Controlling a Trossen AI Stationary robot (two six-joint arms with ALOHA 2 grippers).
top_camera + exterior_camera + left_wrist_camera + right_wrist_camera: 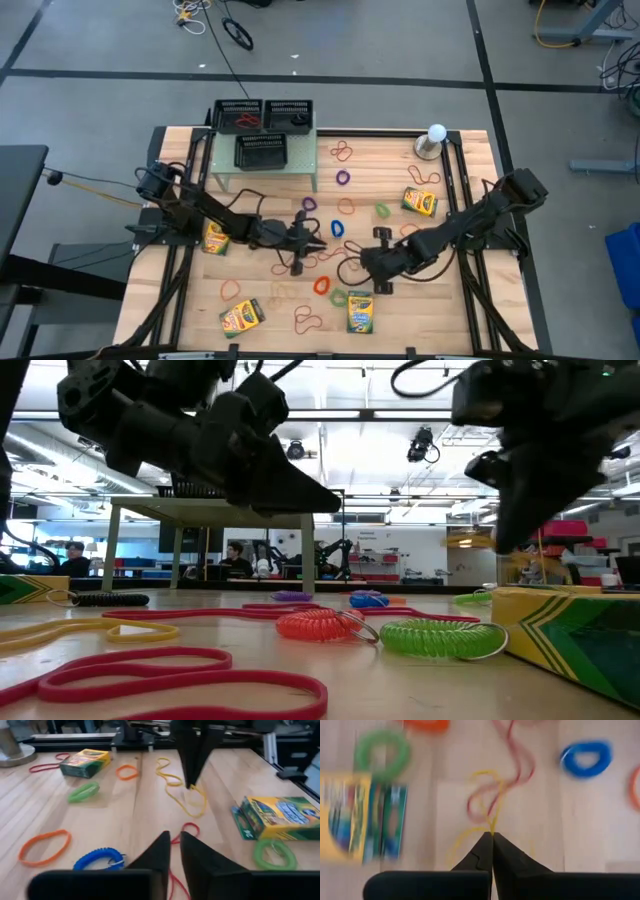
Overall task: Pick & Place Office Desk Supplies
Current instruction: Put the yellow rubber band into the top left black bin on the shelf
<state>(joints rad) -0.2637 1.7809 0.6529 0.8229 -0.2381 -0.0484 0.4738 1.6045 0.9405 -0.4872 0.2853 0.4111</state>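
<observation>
Thin rubber bands and coiled loops in red, orange, purple, blue and green lie scattered over the wooden table (470, 300). Crayon boxes (360, 312) (241, 315) (216, 238) (420, 202) lie flat among them. Black mesh trays (262, 150) (262, 115) sit on and behind the green shelf. My right gripper (492, 835) (377, 268) is shut on a yellow rubber band (187, 802) near the table's middle. My left gripper (172, 840) (300, 243) hovers slightly open over a red band (187, 827), holding nothing. My right gripper pinches the yellow rubber band between its two fingertips, at one spot on its strand (493, 831). The fingers (192, 765) come from above, pointing down. The rest of the band (197, 807) hangs in the air.
A white ball on a grey stand (436, 135) is at the far right corner. A blue coil (100, 859), a green coil (440, 638) and an orange coil (320, 625) lie near the grippers. The two grippers are close together mid-table.
</observation>
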